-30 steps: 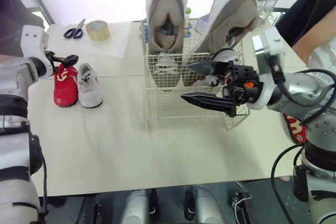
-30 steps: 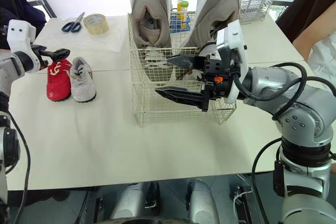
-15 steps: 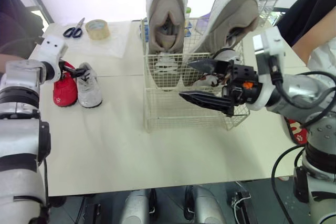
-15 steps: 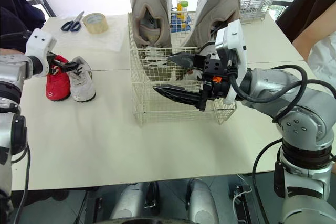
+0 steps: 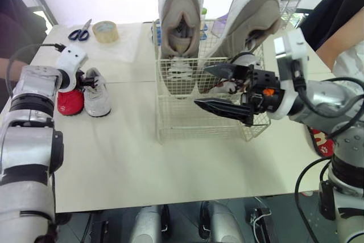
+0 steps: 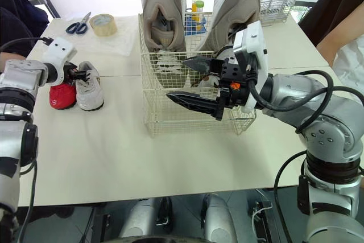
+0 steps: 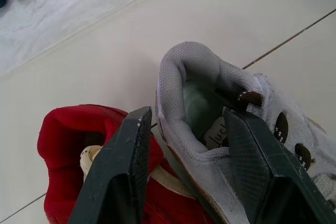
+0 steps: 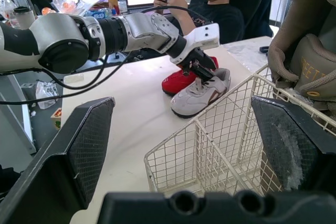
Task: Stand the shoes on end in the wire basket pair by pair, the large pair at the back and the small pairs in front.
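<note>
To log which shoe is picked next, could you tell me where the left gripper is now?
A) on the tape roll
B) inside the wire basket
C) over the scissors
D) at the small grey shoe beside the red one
D: the left gripper is open, its fingers astride the collar of the small grey shoe next to the red shoe, apart from the wire basket.

my arms point(image 5: 31, 157) are silver-grey cylinders banded in black, each wrist capped by a white boxy housing point(image 5: 291, 55). my right gripper point(image 5: 200, 86), near the wire basket point(image 5: 170, 132), carries an orange button point(image 5: 265, 91) and looping black cables point(image 5: 296, 185); my fingers point(image 7: 122, 171) are black, wedge-shaped, cross-hatched.
</note>
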Robot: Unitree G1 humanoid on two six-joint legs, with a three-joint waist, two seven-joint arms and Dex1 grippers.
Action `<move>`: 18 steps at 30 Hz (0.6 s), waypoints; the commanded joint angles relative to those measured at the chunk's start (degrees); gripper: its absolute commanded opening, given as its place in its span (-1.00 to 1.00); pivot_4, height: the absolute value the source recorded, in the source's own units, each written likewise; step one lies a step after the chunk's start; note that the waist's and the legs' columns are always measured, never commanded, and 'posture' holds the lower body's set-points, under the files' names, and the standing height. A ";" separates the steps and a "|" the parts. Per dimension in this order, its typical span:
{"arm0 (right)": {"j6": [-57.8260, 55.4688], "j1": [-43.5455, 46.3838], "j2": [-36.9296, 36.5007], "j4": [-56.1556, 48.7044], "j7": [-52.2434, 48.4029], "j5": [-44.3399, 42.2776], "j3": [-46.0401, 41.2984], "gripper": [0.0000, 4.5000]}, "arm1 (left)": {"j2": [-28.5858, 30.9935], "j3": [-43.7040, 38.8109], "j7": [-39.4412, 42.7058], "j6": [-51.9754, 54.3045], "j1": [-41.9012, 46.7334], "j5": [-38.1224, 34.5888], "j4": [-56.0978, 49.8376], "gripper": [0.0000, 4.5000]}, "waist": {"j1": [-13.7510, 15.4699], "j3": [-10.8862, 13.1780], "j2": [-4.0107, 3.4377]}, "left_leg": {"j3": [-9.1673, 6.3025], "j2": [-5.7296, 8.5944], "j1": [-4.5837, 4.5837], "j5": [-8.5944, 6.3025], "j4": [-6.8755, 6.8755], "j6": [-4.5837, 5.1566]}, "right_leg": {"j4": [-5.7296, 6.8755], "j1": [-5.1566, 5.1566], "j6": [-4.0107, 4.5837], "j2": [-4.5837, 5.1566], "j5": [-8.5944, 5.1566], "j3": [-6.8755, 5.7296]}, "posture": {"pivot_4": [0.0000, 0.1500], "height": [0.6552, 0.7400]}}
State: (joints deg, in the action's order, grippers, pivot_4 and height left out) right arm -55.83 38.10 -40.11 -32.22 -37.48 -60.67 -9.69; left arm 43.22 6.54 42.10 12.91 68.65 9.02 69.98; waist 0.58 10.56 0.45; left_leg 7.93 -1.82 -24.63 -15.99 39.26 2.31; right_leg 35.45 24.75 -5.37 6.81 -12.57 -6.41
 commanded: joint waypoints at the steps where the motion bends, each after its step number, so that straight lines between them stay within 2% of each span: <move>1: 1.35 -0.22 -1.07 -1.63 0.33 -0.71 -0.99 1.00 | -0.21 0.25 -0.48 -0.38 1.59 1.31 0.90 0.00 | 0.03 0.00 0.01 | 0.00 0.00 0.00 0.00 0.00 0.00 | 0.00 0.00 0.00 0.00 0.00 0.00 | 1.00 1.00; 14: 2.09 -0.92 -2.29 -2.34 0.94 -0.57 -0.95 1.00 | -2.38 -3.94 -4.31 2.61 -2.11 -0.21 4.78 0.00 | -0.03 -0.03 0.01 | 0.00 0.00 0.03 0.00 0.02 0.00 | 0.08 0.00 0.00 0.01 0.00 0.01 | 1.00 1.00; 17: 2.35 -0.99 -2.57 -2.30 1.01 -0.54 -0.88 1.00 | -2.77 -5.02 -4.59 3.10 -2.33 -0.64 4.67 -0.42 | 0.00 -0.04 0.02 | 0.00 0.00 0.06 0.01 0.05 0.00 | 0.12 -0.02 0.00 0.01 0.00 0.01 | 1.00 1.00; 18: 2.43 -1.00 -2.62 -2.28 1.04 -0.54 -0.85 1.00 | -2.86 -5.22 -4.60 3.17 -2.40 -0.64 4.64 -0.64 | -0.01 -0.04 0.02 | 0.00 0.00 0.07 0.01 0.06 0.00 | 0.14 -0.03 0.00 0.01 0.00 0.01 | 1.00 1.00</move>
State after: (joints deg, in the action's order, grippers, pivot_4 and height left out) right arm -54.59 36.92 -41.77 -32.54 -36.60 -60.92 -9.69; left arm 40.76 1.34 37.05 14.87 67.36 8.54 73.54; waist 0.57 10.52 0.47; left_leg 7.92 -1.82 -24.56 -15.98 39.33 2.31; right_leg 35.60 24.72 -5.37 6.83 -12.57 -6.40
